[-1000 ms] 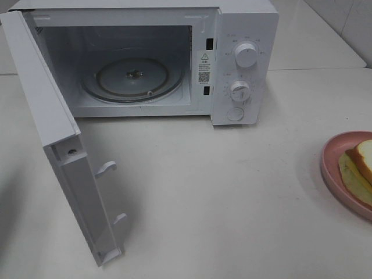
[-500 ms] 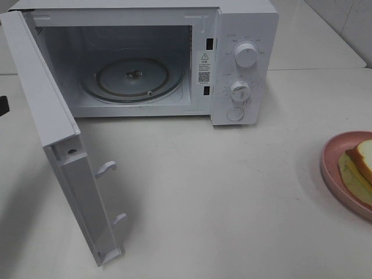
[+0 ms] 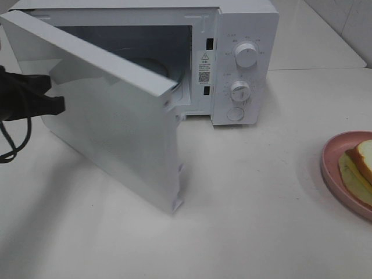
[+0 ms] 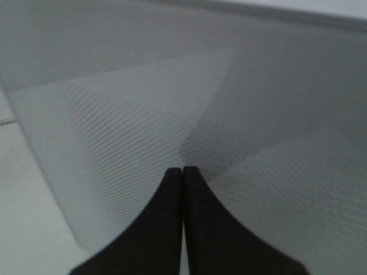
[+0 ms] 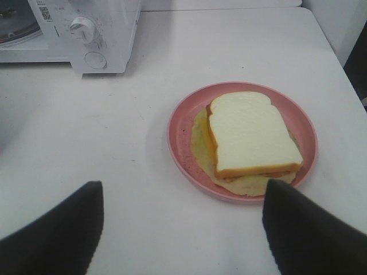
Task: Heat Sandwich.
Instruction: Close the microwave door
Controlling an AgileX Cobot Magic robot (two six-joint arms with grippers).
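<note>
The sandwich (image 3: pixel 364 160) lies on a round pink plate (image 3: pixel 332 170) at the right edge of the table, white bread on top, pale filling under it. In the right wrist view the sandwich (image 5: pixel 250 135) and plate (image 5: pixel 182 137) lie just beyond my right gripper (image 5: pixel 182 192), which is open and empty. The white microwave (image 3: pixel 244 58) stands at the back with its door (image 3: pixel 116 116) about half closed. My left gripper (image 3: pixel 56 104) is shut, its tips (image 4: pixel 183 172) against the door's outer face.
The microwave's two knobs (image 3: pixel 246 55) and its round button are on its right panel. A sliver of the glass turntable (image 3: pixel 176 78) shows behind the door. The microwave's corner also shows in the right wrist view (image 5: pixel 103 28). A black cable hangs off my left arm.
The door has swung from wide open to about half closed. My left gripper has come in from the left edge and is now against the door. The plate and sandwich have not moved.
</note>
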